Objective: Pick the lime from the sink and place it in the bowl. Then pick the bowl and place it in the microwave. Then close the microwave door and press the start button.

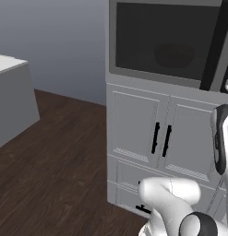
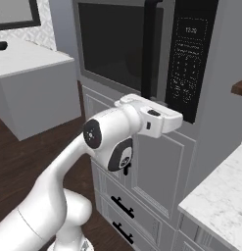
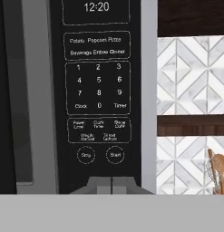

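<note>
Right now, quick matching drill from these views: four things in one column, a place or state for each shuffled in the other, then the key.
Things
1. microwave door
2. gripper
3. Start button
4. wooden spoon

Place or state
A. by the tiled wall, right of the microwave
B. closed, dark window
C. fingertips together, just below the control panel
D. round, right of the Stop button

Pairs: 1-B, 2-C, 3-D, 4-A

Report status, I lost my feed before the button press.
Gripper shut, holding nothing, just below the start button. Microwave door closed. Nothing between fingertips and panel.
</note>
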